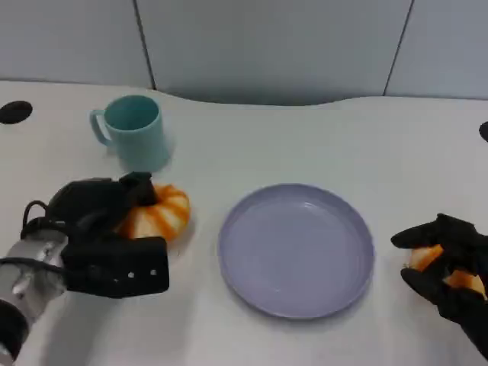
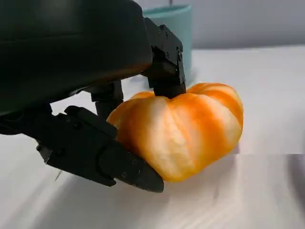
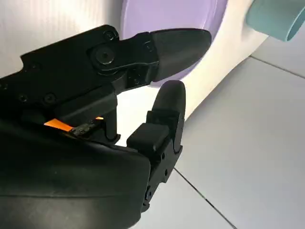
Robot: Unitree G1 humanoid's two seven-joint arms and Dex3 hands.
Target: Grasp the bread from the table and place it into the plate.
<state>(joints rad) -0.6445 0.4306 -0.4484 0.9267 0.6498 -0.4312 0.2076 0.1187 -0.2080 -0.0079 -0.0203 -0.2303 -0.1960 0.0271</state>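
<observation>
Bread point(image 1: 160, 213) on table — left hand point(image 1: 99, 210) gripping it.

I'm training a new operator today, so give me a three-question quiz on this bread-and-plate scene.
1. True or false: the plate already holds bread.
2. What stands behind the striped bread at the left hand?
A) teal mug
B) bowl
C) bottle
3. Fill in: the right hand is above something coloured ____.

Key: 1 false; 2 A; 3 orange.
</observation>
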